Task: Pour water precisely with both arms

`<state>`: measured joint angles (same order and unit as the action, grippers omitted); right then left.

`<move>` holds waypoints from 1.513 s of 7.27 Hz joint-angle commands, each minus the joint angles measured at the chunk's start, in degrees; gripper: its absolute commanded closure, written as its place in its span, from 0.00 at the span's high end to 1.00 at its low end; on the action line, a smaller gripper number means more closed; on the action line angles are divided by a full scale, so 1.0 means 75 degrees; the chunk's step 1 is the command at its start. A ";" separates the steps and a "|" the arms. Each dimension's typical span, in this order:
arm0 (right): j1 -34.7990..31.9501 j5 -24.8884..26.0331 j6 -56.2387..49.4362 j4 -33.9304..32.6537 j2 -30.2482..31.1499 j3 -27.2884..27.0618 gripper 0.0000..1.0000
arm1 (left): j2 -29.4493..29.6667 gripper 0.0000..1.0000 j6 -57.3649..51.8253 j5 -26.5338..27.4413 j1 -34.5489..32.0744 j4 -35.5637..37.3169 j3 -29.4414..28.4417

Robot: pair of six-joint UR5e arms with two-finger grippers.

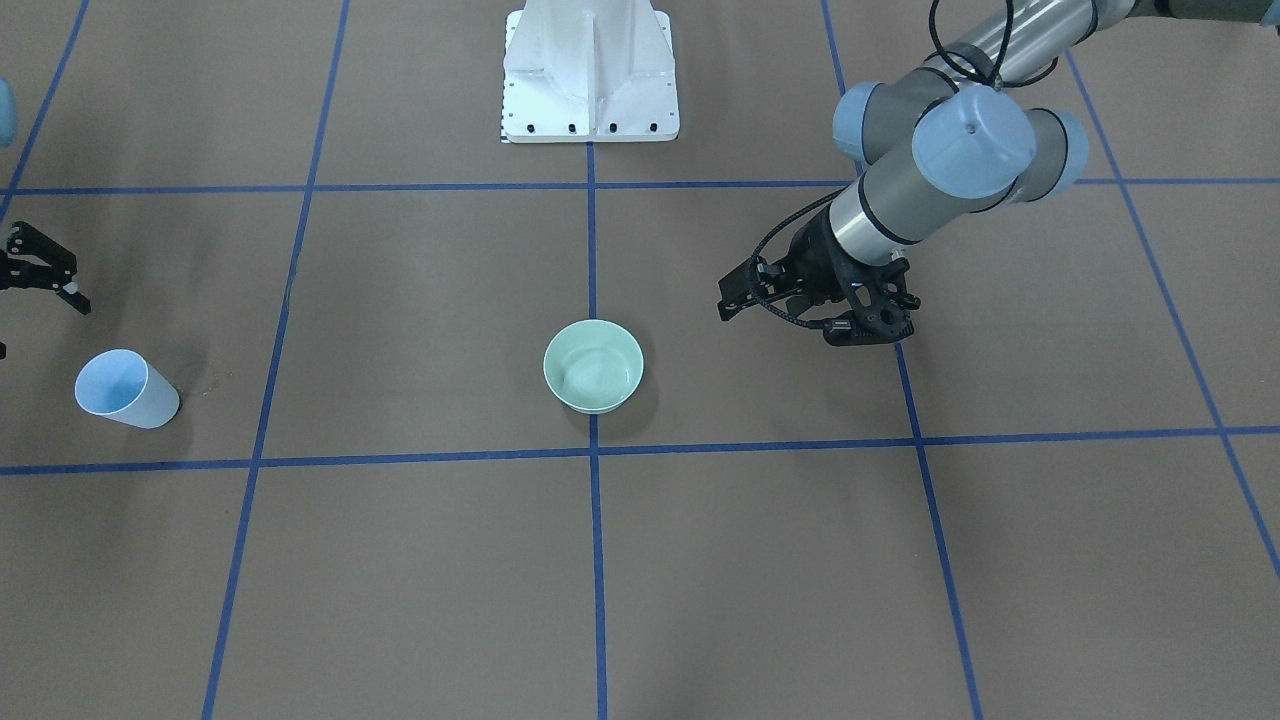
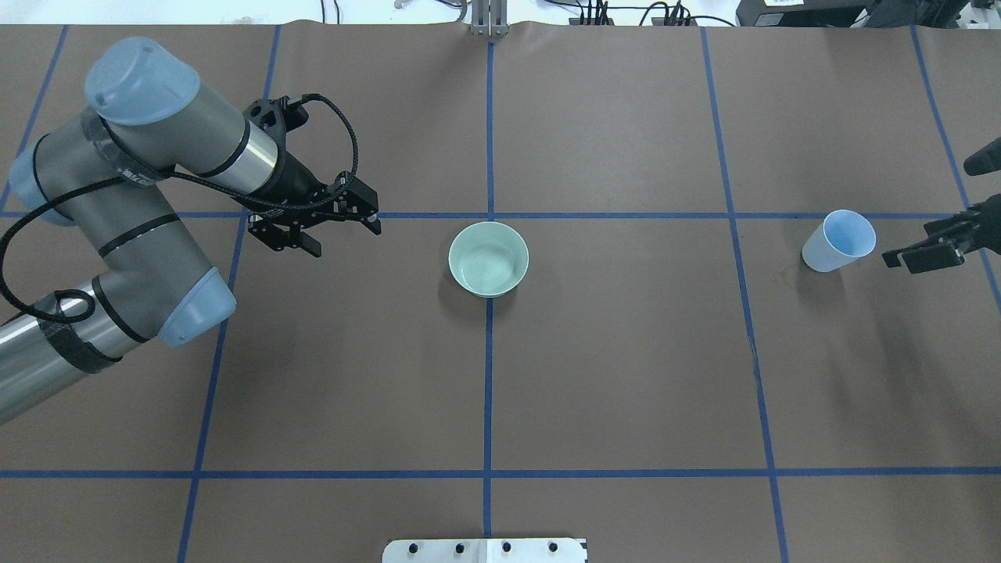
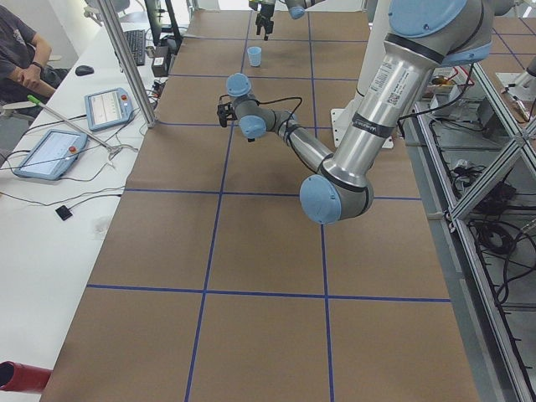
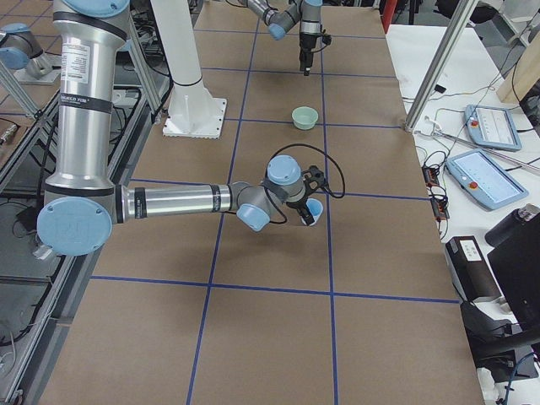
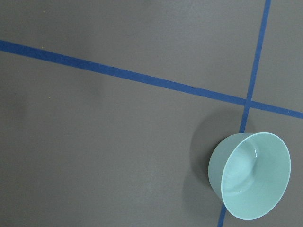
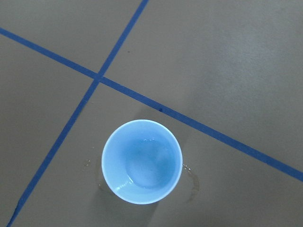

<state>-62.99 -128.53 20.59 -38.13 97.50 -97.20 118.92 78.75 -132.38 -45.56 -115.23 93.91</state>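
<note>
Left gripper: jaws apart, empty, left of centre.
Right gripper: jaws apart, empty, near cup.
Bowl: frame centre, upright.

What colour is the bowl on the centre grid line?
Pale green, inside and out. The bowl shows best in the left wrist-mounted view.

a robotics laboratory is shown. a wide table covered in brown paper is marked into squares with blue tape lines, and a white bolted metal pedestal is fixed at its edge. a grey and silver jointed left arm and a matching right arm are seen over it. two tablet-like control pendants are laid on a white side bench, aluminium frame posts are set alongside, and a seated person is seen at a black keyboard.
</note>
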 commanded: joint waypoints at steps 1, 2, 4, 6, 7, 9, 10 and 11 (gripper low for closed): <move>0.0533 0.1298 0.0020 0.1178 0.0333 0.0139 1.00 | -0.0024 0.99 -0.0001 0.0002 -0.0078 0.0001 0.0006; 0.0861 0.1688 0.0020 0.1681 0.0312 0.0395 1.00 | -0.0024 0.99 -0.0001 -0.0009 -0.0113 0.0001 0.0006; 0.0946 0.1739 0.0078 0.2678 0.0196 0.1261 1.00 | -0.0036 0.99 -0.0001 -0.0021 -0.0183 0.0001 0.0018; 0.1097 0.1797 0.0733 0.2694 -0.0143 0.1300 0.99 | -0.0047 0.99 0.0023 -0.0021 -0.0184 0.0001 0.0134; 0.1226 0.1821 0.0816 0.2682 -0.0145 0.1312 0.99 | -0.0163 0.99 0.0023 -0.0021 -0.0184 0.0001 0.0205; 0.1332 0.1832 0.1110 0.2694 -0.0203 0.1358 0.99 | -0.0200 0.99 0.0023 -0.0021 -0.0184 0.0001 0.0217; 0.1344 0.1809 0.1122 0.2705 -0.0296 0.1486 0.99 | -0.0200 0.99 0.0023 -0.0021 -0.0195 0.0001 0.0217; 0.1344 0.1809 0.1481 0.2705 -0.0437 0.1522 0.99 | -0.0200 0.99 0.0023 -0.0021 -0.0184 0.0001 0.0217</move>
<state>-53.03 -114.92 29.47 -17.88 95.33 -86.35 117.46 78.93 -132.54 -46.98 -115.22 95.51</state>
